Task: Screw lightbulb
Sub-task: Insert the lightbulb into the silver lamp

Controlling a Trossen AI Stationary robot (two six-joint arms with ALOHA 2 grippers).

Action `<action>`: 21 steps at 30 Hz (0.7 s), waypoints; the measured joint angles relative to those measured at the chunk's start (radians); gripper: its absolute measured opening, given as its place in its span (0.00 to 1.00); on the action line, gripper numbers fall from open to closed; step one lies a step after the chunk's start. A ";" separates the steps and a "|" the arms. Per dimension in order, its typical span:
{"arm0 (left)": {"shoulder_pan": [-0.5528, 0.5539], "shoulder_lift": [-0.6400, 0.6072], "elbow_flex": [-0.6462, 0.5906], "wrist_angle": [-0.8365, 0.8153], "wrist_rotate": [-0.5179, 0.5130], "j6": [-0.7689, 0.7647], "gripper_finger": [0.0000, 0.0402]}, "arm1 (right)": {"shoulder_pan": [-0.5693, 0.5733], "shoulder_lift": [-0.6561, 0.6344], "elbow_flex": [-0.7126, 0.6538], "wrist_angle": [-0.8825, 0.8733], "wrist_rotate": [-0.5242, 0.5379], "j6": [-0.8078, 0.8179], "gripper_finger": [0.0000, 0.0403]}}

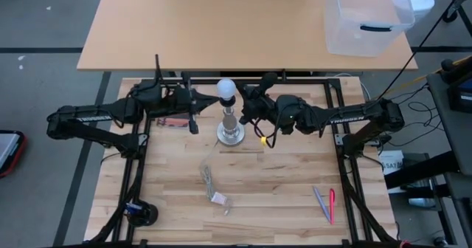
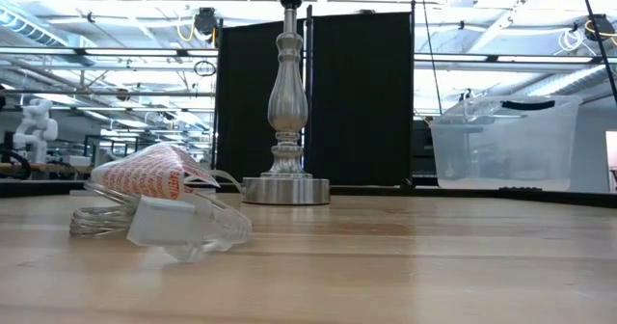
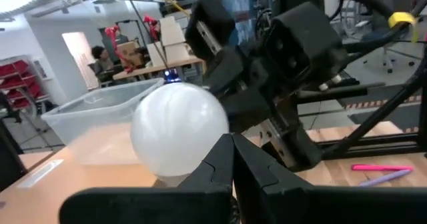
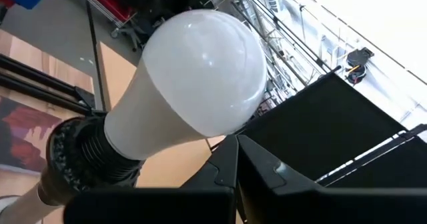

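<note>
The white frosted lightbulb (image 1: 226, 89) sits base-down in the black socket (image 4: 87, 154) on top of the silver round-based stand (image 1: 230, 133), near the table's middle. The low view shows the stand (image 2: 286, 102), with the bulb above the picture's top edge. My left gripper (image 3: 232, 159) is shut, its tips close beside the bulb's globe (image 3: 179, 131) on the table's left side. My right gripper (image 4: 237, 159) is shut, its tips close beside the globe (image 4: 197, 77) on the right side. My left gripper's shut fingertips (image 3: 223, 151) stand level at the globe's side, coming from the table's left; I cannot tell whether they touch it. My right gripper's shut fingertips (image 4: 230, 151) stand level at the globe's side, coming from the table's right; I cannot tell whether they touch it.
A coiled clear cord with a plug and a red-printed label (image 1: 214, 187) lies toward the near edge, large in the low view (image 2: 159, 208). Pink and purple pens (image 1: 326, 204) lie near right. A clear plastic bin (image 1: 369, 15) stands on the far table.
</note>
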 joint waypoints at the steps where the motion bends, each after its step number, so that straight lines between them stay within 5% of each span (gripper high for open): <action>1: 0.006 0.000 0.000 0.000 -0.009 0.000 0.00 | 0.003 0.000 0.000 -0.003 0.000 0.000 0.00; 21: 0.137 0.070 0.000 -0.040 -0.033 -0.016 0.00 | 0.118 -0.001 0.000 -0.028 -0.005 0.023 0.00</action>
